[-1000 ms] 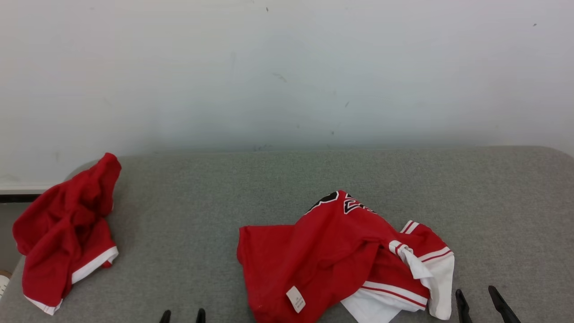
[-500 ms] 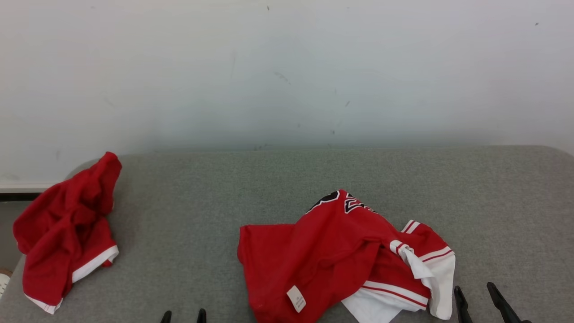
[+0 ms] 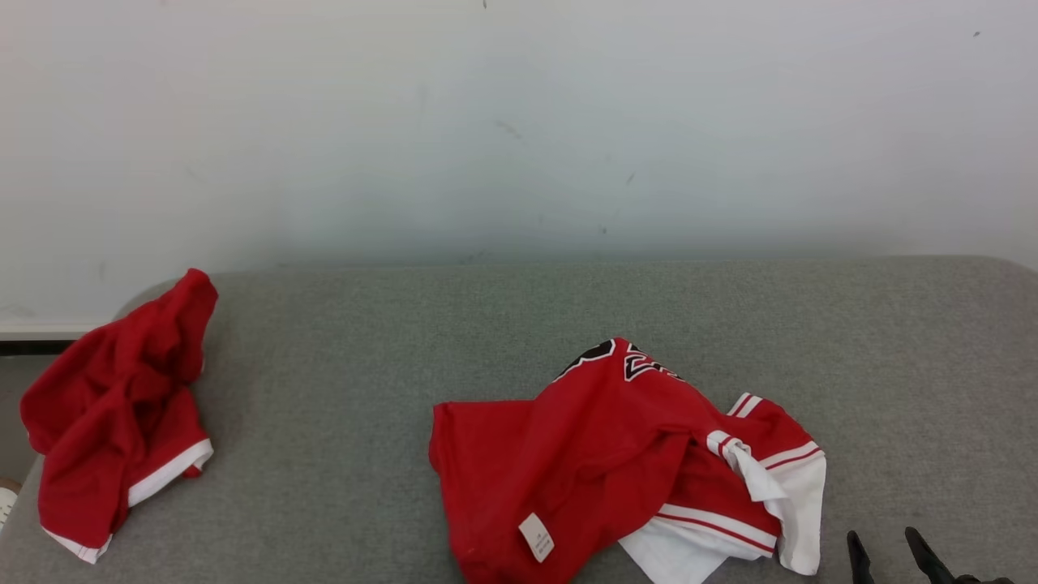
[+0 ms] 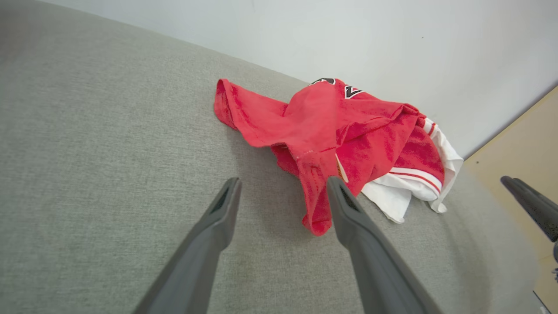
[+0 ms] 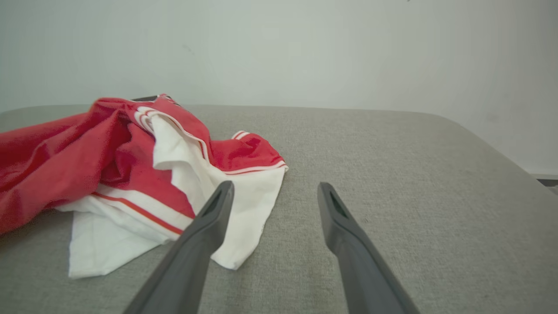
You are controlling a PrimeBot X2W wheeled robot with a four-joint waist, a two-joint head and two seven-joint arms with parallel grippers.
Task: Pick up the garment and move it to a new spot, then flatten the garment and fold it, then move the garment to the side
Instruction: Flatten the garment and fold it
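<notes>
**Head view.** A crumpled red and white shirt (image 3: 600, 454) lies on a grey padded table (image 3: 365, 341), at the near edge and a little right of centre, in front of a pale wall (image 3: 519, 122). Its red body faces up. Black and white lettering (image 3: 641, 365) shows at the far fold and a white label (image 3: 535, 538) near the front hem. White, red-striped trim is bunched at the shirt's right side. A second red garment (image 3: 113, 414) with a white band lies heaped at the table's left end, well apart from the shirt. The right gripper (image 3: 881, 537) enters at the lower right, near the shirt's white corner but apart from it. Its two dark fingers are spread and hold nothing.

**Left wrist view.** The left gripper (image 4: 283, 179) hangs over the table with its fingers wide apart and nothing between them. One fingertip overlaps the shirt's nearest red fold in the picture; whether it touches cannot be told. This view adds the tan floor (image 4: 523, 139) past the table's rounded end. It also shows one finger of the right gripper at the right edge.

**Right wrist view.** Seen low along the right gripper's fingers, the shirt's white panel spreads flat on the table, with the red folds rising behind it. One finger crosses the white corner in the picture; contact cannot be judged. The table's rounded far corner shows at the right.
</notes>
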